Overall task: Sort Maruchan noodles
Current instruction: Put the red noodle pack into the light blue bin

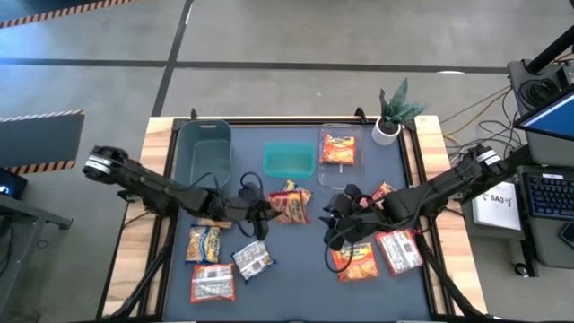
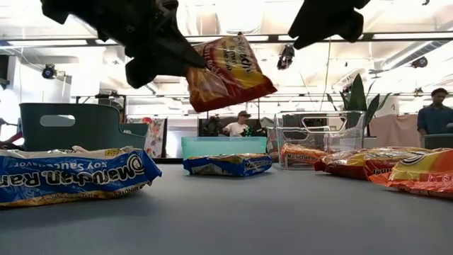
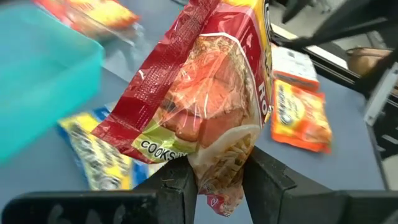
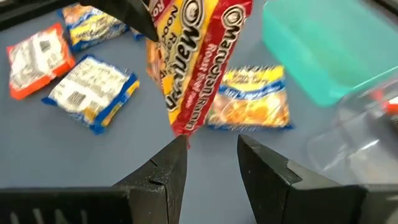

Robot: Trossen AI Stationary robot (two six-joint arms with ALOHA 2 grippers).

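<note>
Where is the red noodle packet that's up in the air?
The left gripper holds the red noodle packet above mid-table, just in front of the teal bin.

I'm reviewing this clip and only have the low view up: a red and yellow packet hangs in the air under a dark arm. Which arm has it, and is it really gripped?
Observer: The left end effector has it; its fingers pinch one end of the red packet.
Operator: Where over the table is it?
Observer: Near the middle, just in front of the teal bin.
Operator: And the other arm?
Observer: The right end effector is open and empty, facing the packet's free end.
Operator: Anything sorted yet?
Observer: One orange packet lies in the clear bin.
</note>
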